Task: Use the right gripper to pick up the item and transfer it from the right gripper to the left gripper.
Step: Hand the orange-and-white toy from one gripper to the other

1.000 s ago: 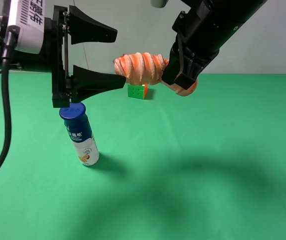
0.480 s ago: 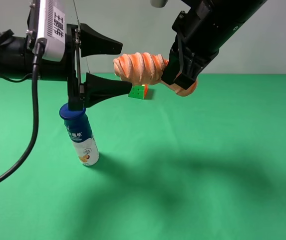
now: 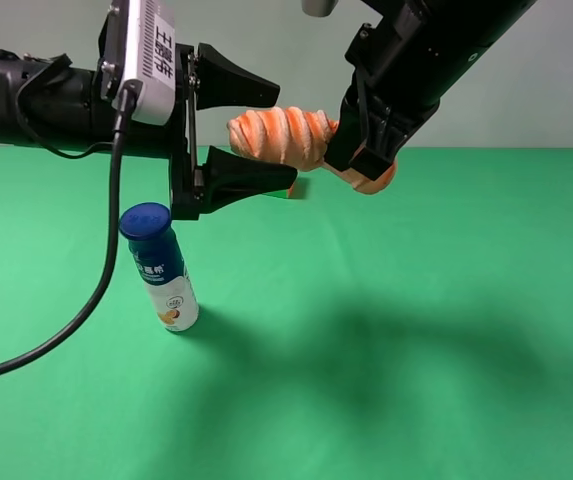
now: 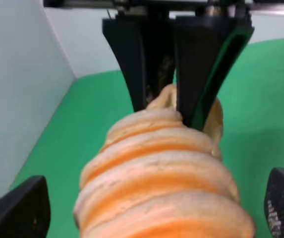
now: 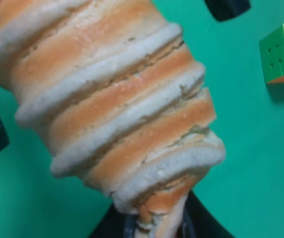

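The item (image 3: 281, 135), an orange roll with cream spiral ribs, is held level in the air above the green table. My right gripper (image 3: 359, 160) is shut on its right end. My left gripper (image 3: 279, 137) is open, with one long finger (image 3: 236, 82) above and one below the roll's free left end; I see no contact. In the left wrist view the item (image 4: 161, 173) fills the middle between the fingertips (image 4: 23, 213), with the right gripper's black jaws behind it. In the right wrist view the item (image 5: 112, 94) runs away from the jaws.
A blue-capped white bottle (image 3: 161, 265) stands on the green table (image 3: 416, 300) below the left gripper. A yellow-green-orange puzzle cube (image 5: 280, 52) lies on the table behind, mostly hidden by the left gripper's lower finger in the exterior view.
My left gripper has moved right, and its open fingers now straddle the roll's free end. The right gripper and the roll have stayed in place.
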Robot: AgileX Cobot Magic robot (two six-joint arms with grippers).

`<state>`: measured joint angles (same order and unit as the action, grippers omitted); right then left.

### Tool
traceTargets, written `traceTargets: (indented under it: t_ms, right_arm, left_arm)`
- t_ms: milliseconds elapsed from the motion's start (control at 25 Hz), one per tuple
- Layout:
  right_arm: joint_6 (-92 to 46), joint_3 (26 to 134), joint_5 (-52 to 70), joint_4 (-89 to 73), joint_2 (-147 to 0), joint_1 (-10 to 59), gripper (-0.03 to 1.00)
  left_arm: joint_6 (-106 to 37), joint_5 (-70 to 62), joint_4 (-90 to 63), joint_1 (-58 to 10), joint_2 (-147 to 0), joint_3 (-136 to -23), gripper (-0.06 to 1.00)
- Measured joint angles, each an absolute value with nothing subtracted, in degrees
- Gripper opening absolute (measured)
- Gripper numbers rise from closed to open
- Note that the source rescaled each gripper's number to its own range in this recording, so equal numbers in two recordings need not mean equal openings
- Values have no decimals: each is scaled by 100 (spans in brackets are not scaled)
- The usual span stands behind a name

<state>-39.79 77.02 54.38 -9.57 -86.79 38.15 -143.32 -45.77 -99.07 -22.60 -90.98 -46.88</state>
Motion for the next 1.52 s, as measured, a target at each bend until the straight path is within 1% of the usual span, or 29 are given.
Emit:
traceTargets:
  t_ms: [120,240,320,360,480,520,680,760,880,1080,1200,1240,1280,1360,1400,1440,1520]
  right_arm:
    - [-3979,7702,5438,-957,-8679,3815,0]
    - [-3979,7702,5438,-957,-8679,3815,0]
    - [-3979,7702,5438,-957,-8679,3815,0]
    - [-3979,7702,5438,-957,-8679,3815,0]
    - [-3979,7702,5440,-957,-8679,3815,0]
    - [-3979,7702,5440,-957,-8679,3815,0]
    - [-3979,7702,5440,-957,-8679,3815,0]
    - [-3979,7702,5440,-957,-8679,3815,0]
    - [-3979,7702,5440,-957,-8679,3815,0]
    - [-3979,7702,5440,-957,-8679,3815,0]
    - [-3979,7702,5440,-957,-8679,3815,1]
    - [-3979,7702,5440,-957,-8679,3815,5]
    - [-3979,7702,5435,-952,-8679,3815,15]
    - [-3979,7702,5399,-952,-8679,3815,46]
    - [-3979,7702,5367,-918,-8679,3815,66]
    - [-3974,7702,5318,-860,-8679,3815,80]
    - [-3909,7702,5253,-742,-8679,3815,92]
  left_arm:
    - [-14332,-4572,-9907,-2260,-9136,-4688,99]
    - [-14332,-4565,-9907,-2260,-9147,-4688,91]
    - [-14332,-4565,-9907,-2260,-9147,-4688,81]
    - [-14337,-4565,-9907,-2260,-9147,-4688,73]
    - [-14349,-4559,-9907,-2260,-9147,-4688,33]
    - [-14391,-4559,-9907,-2260,-9147,-4699,26]
    - [-14509,-4540,-9901,-2260,-9147,-4718,18]
    - [-14526,-4529,-9901,-2260,-9147,-4718,17]
    - [-14531,-4529,-9901,-2260,-9154,-4718,13]
    - [-14531,-4529,-9901,-2260,-9154,-4718,9]
    - [-14531,-4529,-9901,-2260,-9154,-4718,9]
    - [-14531,-4529,-9901,-2260,-9154,-4718,9]
    - [-14531,-4529,-9901,-2260,-9154,-4718,9]
    - [-14536,-4515,-9906,-2260,-9154,-4718,8]
    - [-14536,-4511,-9900,-2260,-9154,-4718,7]
    - [-14536,-4511,-9900,-2260,-9154,-4718,7]
    - [-14536,-4511,-9900,-2260,-9154,-4718,7]
